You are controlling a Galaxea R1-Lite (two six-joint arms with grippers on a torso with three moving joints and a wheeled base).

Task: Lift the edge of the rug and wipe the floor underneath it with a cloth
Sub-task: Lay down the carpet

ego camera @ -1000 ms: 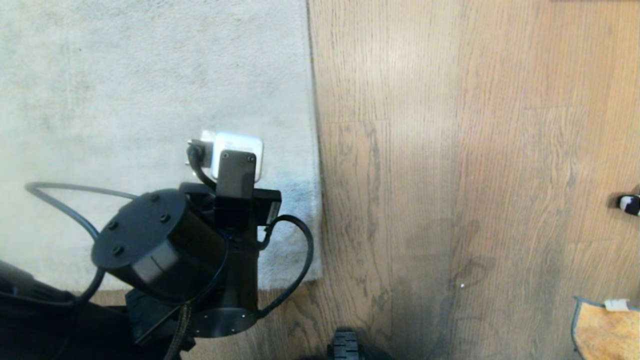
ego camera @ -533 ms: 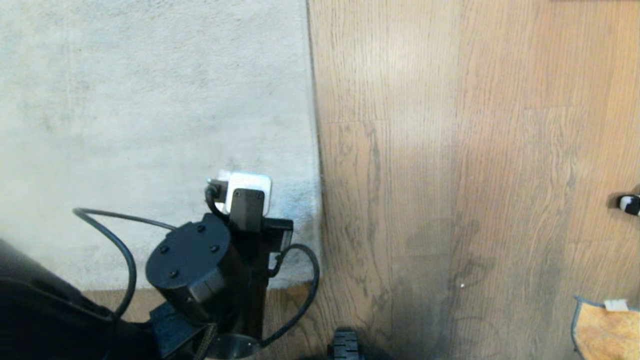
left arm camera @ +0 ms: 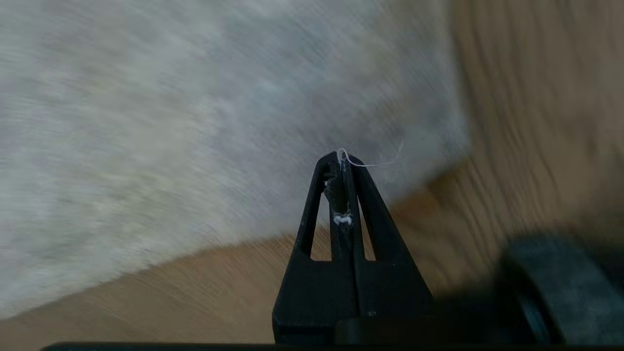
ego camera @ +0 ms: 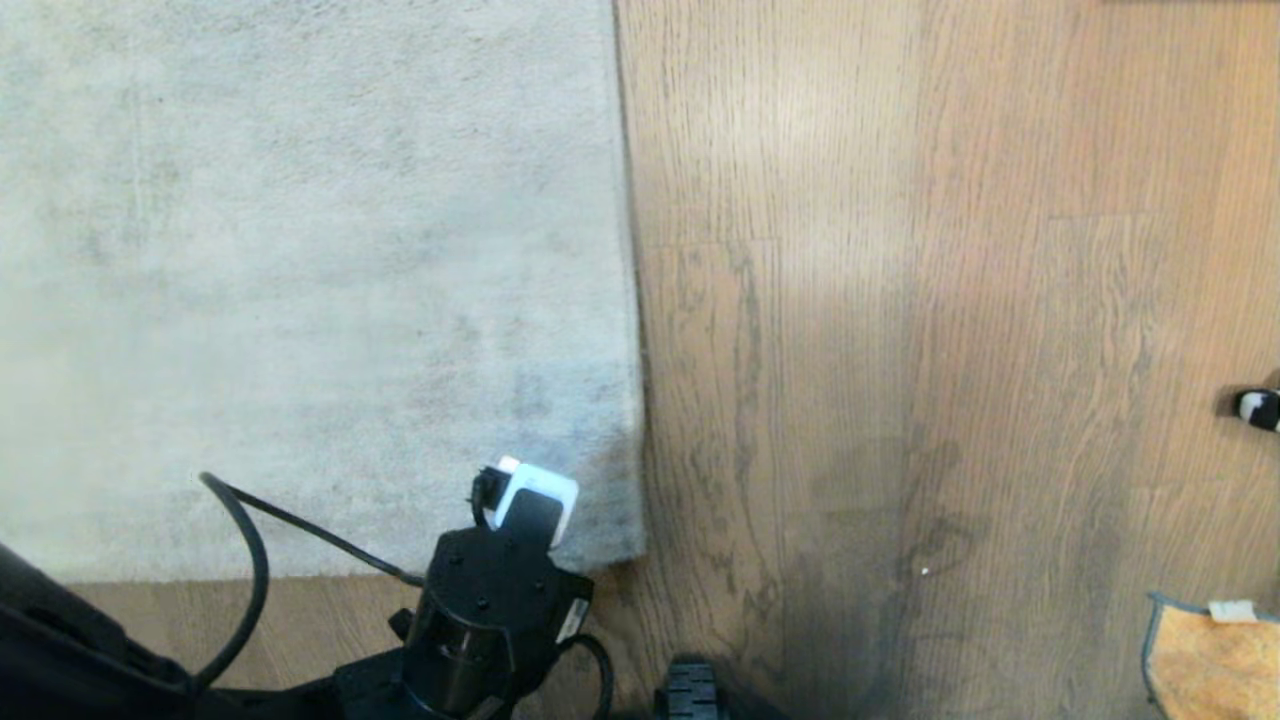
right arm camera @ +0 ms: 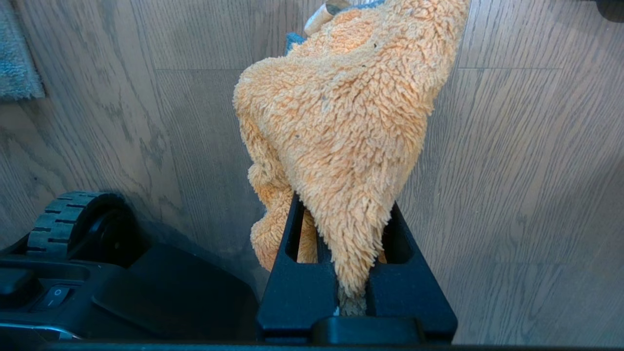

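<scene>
The pale grey rug [ego camera: 300, 300] lies flat on the brown wood floor [ego camera: 900, 300]. Its right border runs up the picture and its near corner [ego camera: 625, 540] lies flat too. My left arm [ego camera: 490, 610] hangs over that corner. In the left wrist view the left gripper [left arm camera: 343, 158] is shut above the rug corner [left arm camera: 429, 146], with only a few white threads caught at its tips. My right gripper [right arm camera: 343, 207] is shut on the orange fluffy cloth [right arm camera: 341, 112], which drapes forward above the floor. Part of the cloth [ego camera: 1210, 660] shows at the head view's lower right.
A black wheel of my base [ego camera: 690, 692] sits at the bottom edge, also in the right wrist view as a ribbed wheel [right arm camera: 63, 224]. A small black-and-white object [ego camera: 1258, 408] lies at the far right. The left arm's cable [ego camera: 250, 540] loops over the rug.
My left arm has drawn back across the rug toward its near corner, and its wrist has turned. The rug, the cloth and the right gripper have not moved.
</scene>
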